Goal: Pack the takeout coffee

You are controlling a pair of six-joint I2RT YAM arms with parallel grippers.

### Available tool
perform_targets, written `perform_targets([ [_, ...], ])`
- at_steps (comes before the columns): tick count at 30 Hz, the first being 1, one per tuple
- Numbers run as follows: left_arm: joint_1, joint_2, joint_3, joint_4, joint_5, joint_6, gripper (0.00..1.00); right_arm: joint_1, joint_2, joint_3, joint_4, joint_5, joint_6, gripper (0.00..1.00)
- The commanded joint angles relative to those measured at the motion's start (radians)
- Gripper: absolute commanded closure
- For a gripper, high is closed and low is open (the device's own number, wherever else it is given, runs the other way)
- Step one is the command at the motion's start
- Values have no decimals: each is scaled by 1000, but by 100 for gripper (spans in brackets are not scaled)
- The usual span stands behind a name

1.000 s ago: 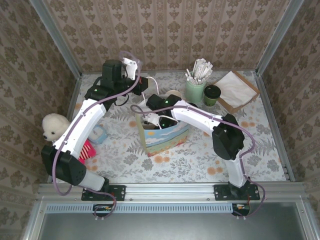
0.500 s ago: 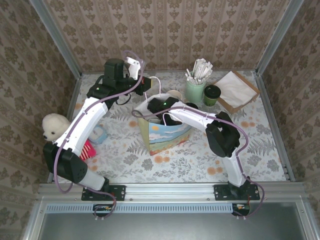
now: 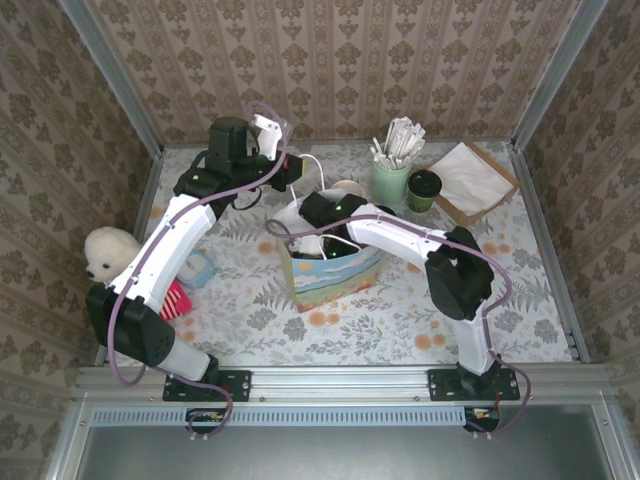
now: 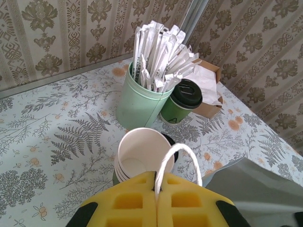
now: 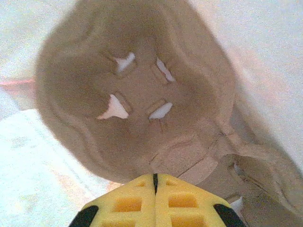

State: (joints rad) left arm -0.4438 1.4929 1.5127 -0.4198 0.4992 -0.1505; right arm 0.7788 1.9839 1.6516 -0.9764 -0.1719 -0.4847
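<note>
The takeout coffee [image 3: 423, 189], a small dark-green cup with a black lid [image 4: 186, 93], stands upright at the back of the table beside the pale-green stick holder [image 3: 390, 180]. A paper bag [image 3: 335, 275] with a beach print stands in the middle. My left gripper [image 3: 293, 172] is shut on the bag's white handle [image 4: 177, 158], holding it up over a stack of lidless cups [image 4: 139, 158]. My right gripper [image 3: 325, 243] reaches down inside the bag. Its jaws are shut at the edge of a brown cardboard cup carrier [image 5: 137, 109].
A brown tray of white napkins [image 3: 470, 180] lies at the back right. A white plush toy [image 3: 103, 252], a pink item [image 3: 172, 300] and a small blue-white pack [image 3: 197, 270] sit at the left. Patterned walls close in three sides.
My left gripper has kept the handle raised and the bag upright. My right gripper has stayed in the bag's mouth, shifting a little.
</note>
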Motion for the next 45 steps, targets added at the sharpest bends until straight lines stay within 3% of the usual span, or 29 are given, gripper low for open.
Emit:
perform_targets([
  [1,-3,-15,41,-13,37,47,100,-6,-65,-21,38,-59,-28,99],
  [9,-6,37,75,1,101,91,100,-28,-2,-34,3,-113,-22,100],
  [14,-6,122,134,30,137,91,100,56,3,-25,185,-141,178,100],
  [16,-44,149,156,33,200,98,99,68,-4,-13,234,-138,270,100],
  [21,-42,146,187,-61,152,126,74,64,-64,-27,220,-99,311,95],
  [26,-19,5,133,-146,13,103,32,51,-93,-45,170,-21,259,93],
  [30,11,-142,43,-198,-186,57,1,49,-94,-39,182,-29,259,91],
  [33,21,-229,-26,-260,-386,17,0,49,-93,-33,183,-42,238,90],
  [36,28,-293,-73,-351,-512,-32,0,42,-87,-25,173,-41,238,90],
  [45,42,-306,-89,-390,-303,-37,0,36,-66,0,154,-44,237,90],
])
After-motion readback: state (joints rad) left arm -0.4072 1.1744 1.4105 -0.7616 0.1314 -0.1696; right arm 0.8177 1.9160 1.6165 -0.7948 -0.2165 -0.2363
